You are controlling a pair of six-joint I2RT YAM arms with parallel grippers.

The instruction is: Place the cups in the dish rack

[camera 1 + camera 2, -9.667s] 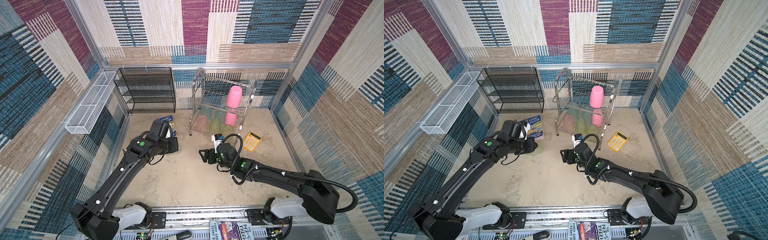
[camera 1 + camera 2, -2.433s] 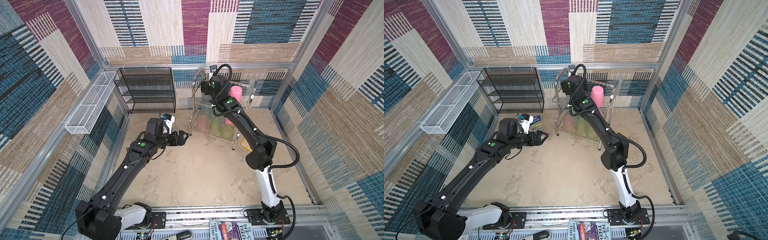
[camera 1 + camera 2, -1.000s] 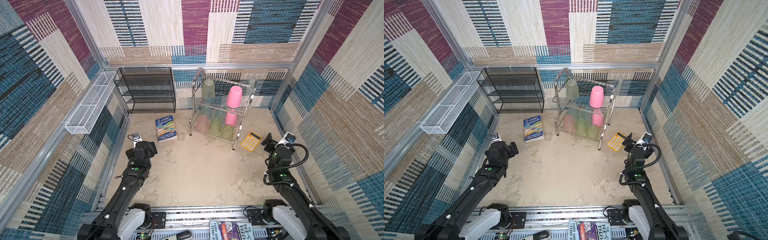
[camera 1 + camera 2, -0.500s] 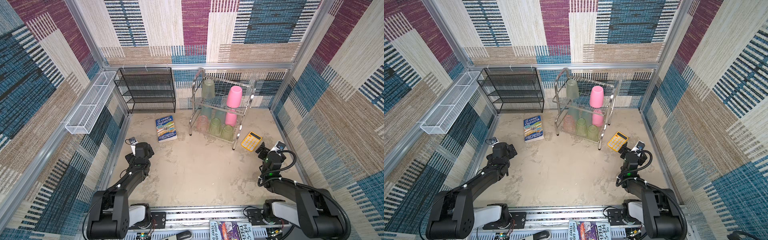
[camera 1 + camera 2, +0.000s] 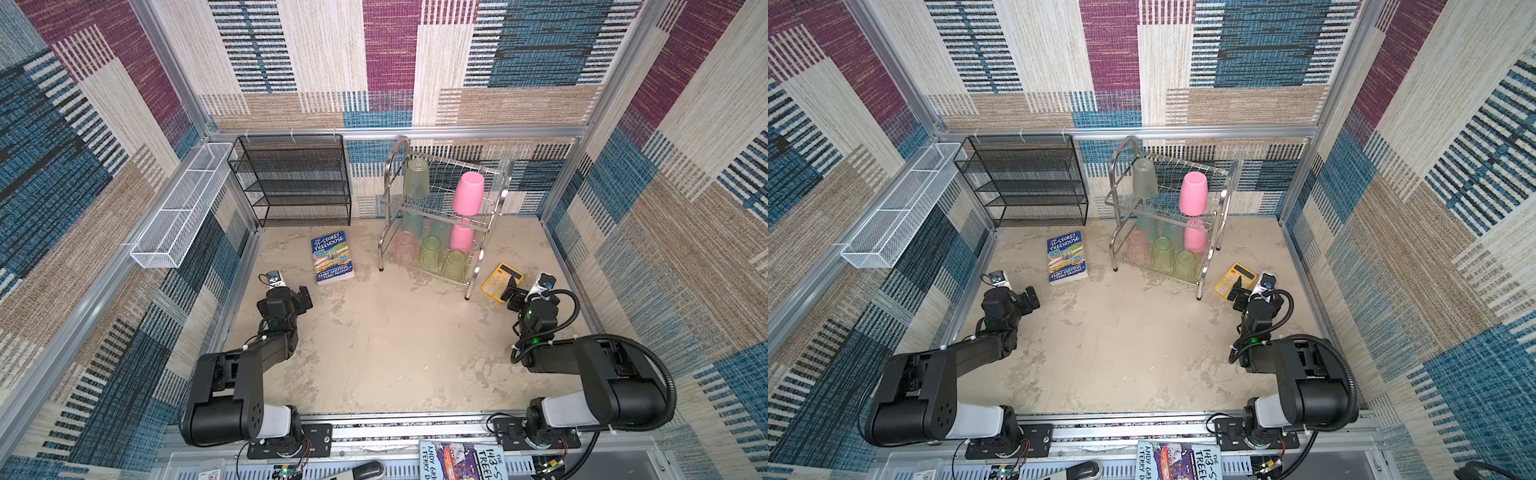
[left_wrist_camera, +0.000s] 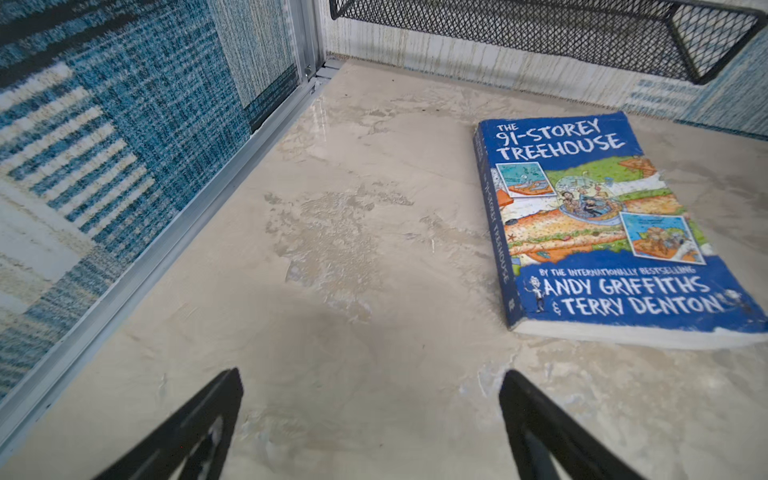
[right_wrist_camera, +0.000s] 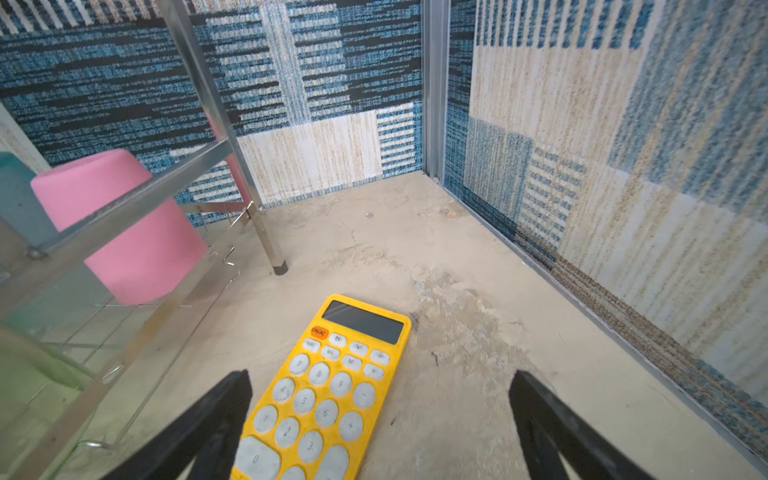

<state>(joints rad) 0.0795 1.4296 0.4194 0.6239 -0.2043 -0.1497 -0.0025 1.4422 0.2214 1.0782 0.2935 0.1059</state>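
Holding nothing, my left gripper [image 6: 370,376] and right gripper [image 7: 380,376] gape wide. All eight cups [image 5: 468,193] fill the dish rack [image 5: 507,183] toward one o'clock; nothing seems left.

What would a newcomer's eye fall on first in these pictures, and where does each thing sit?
The shiny two-tier steel wire dish rack by the back wall draws the eye, above all the opaque pink plastic tumbler upturned on its upper tier. Next come the blue paperback book lying flat to the left of the rack in both top views, and the yellow calculator to its right.
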